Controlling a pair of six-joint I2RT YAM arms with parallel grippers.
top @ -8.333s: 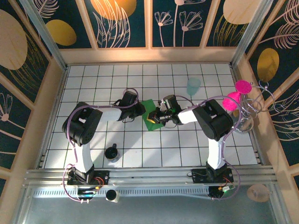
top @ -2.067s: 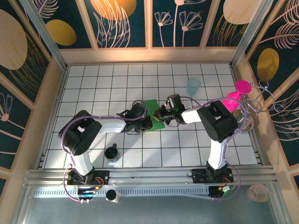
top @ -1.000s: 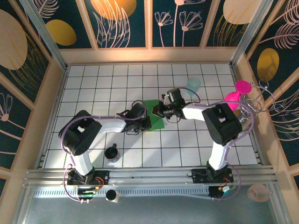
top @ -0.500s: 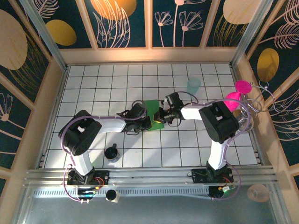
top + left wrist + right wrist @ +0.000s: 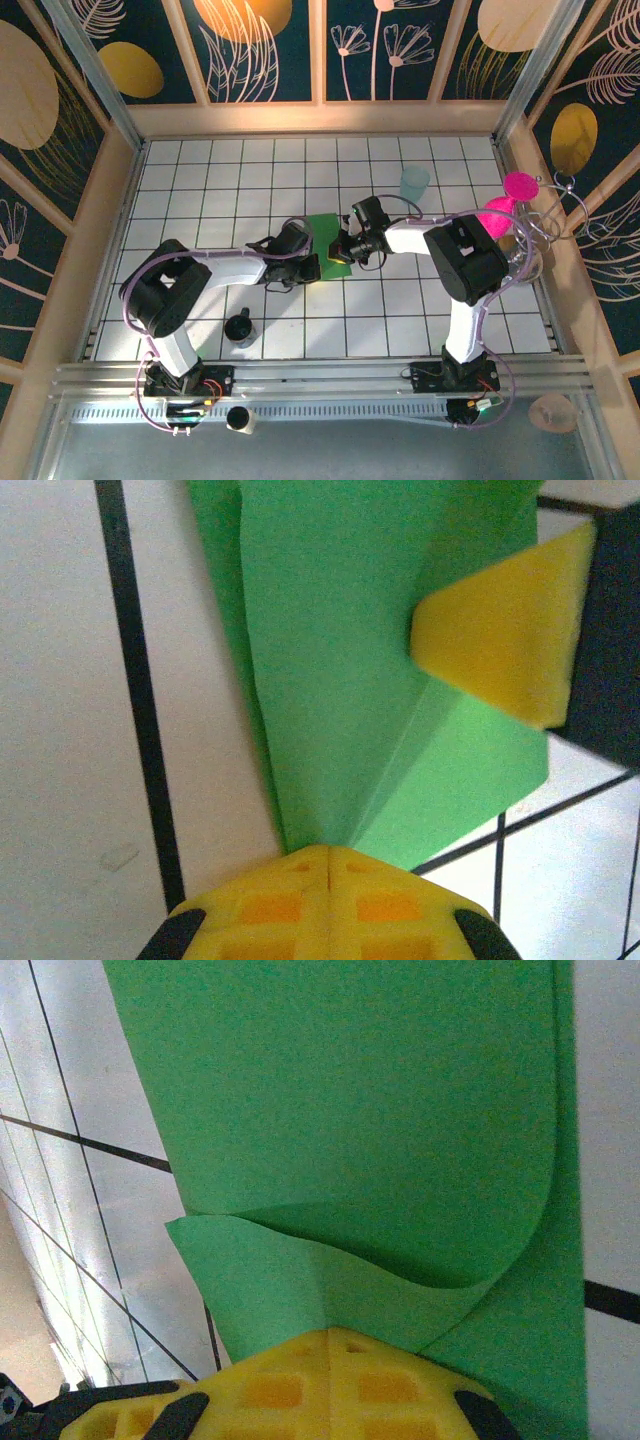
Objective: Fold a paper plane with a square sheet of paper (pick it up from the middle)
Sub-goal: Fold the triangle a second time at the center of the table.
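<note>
The square sheet of paper (image 5: 322,228) is bright green, partly folded, and lies flat on the tiled table near the middle. In the left wrist view the paper (image 5: 350,630) shows creases and overlapping flaps that narrow to a point under my left gripper (image 5: 328,852), whose yellow tips are shut and pressed on that point. My right gripper (image 5: 345,1332) is shut too, resting on the paper (image 5: 350,1090) where one flap curls up loosely. From above, the left gripper (image 5: 312,266) is at the paper's near-left edge and the right gripper (image 5: 342,247) at its right edge.
A pale teal cup (image 5: 414,183) stands behind the right arm. A small black cup (image 5: 239,327) sits near the left arm's base. Pink objects (image 5: 505,205) and a wire rack (image 5: 540,240) crowd the right wall. White tiles lie open at the back left.
The right gripper, which was a little farther back over the paper's right edge a second ago, has come down and nearer onto the paper. The left gripper has moved nearer, to the near-left edge.
</note>
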